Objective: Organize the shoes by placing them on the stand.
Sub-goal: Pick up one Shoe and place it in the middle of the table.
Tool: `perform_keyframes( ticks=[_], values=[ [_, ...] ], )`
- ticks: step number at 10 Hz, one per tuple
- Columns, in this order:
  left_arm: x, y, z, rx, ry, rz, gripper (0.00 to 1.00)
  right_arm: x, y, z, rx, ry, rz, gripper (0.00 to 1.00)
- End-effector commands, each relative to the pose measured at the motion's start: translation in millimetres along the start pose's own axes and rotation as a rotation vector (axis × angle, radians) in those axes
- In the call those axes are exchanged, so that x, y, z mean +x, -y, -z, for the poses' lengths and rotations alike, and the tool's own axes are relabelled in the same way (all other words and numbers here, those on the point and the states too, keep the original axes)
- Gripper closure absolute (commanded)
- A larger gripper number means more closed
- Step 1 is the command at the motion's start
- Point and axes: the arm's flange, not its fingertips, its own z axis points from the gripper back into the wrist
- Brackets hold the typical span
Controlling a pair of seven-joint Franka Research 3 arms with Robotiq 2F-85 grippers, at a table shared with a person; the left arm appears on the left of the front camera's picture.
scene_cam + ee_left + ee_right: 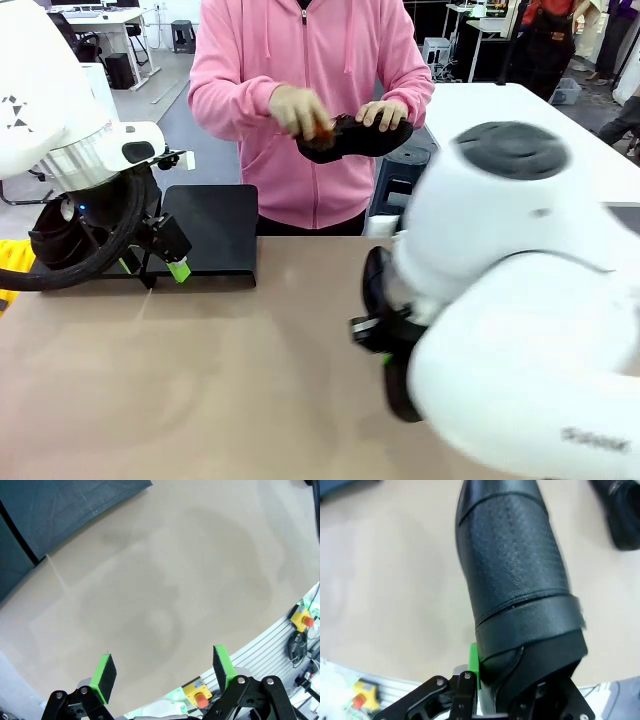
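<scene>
My right gripper (pixel 385 338) is shut on a glossy black shoe (pixel 376 285), holding it above the tan table at centre right. In the right wrist view the held shoe (pixel 515 580) runs up from the gripper (pixel 520 677), with one green pad (pixel 473 665) against its side. Another shoe (pixel 620 515) lies on the table at the top right. A person in a pink hoodie holds a shoe (pixel 355 135) in one hand and a brush-like thing against it in the other at the far side. The black stand (pixel 212 228) sits at the far left. My left gripper (pixel 172 262) hangs open in front of it, with nothing between its fingers (pixel 103 677).
A dark, shoe-like shape (pixel 50 238) sits behind my left arm's black cable (pixel 90 270) at the stand's left end. The stand's corner (pixel 65 510) is at the top left of the left wrist view. My right arm's white body (pixel 520 300) blocks the table's right side.
</scene>
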Motion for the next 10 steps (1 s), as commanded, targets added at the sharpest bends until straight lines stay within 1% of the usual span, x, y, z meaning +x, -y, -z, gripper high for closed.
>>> perform_keyframes(
  ticks=[1, 3, 4, 8, 9, 10],
  values=[
    [-4, -1, -1, 0.013, -0.005, -0.001, 0.0, 19, -48, 24, -0.019, -0.017, -0.05, 1.0],
    [-4, -1, -1, 0.013, -0.005, -0.001, 0.0, 23, -85, 44, -0.049, -0.043, -0.084, 1.0],
    [-4, -1, -1, 0.013, -0.005, -0.001, 0.0, 27, -94, 55, -0.051, -0.052, -0.074, 1.0],
    [-4, -1, -1, 0.013, -0.005, -0.001, 0.0, 40, -101, 102, -0.022, -0.076, 0.014, 1.0],
    [-4, -1, -1, 0.013, -0.005, -0.001, 0.0, 41, -99, 105, -0.023, -0.083, 0.027, 0.9],
    [-4, -1, -1, 0.013, -0.005, -0.001, 0.0, 42, -99, 108, -0.014, -0.084, 0.029, 0.72]
  ],
)
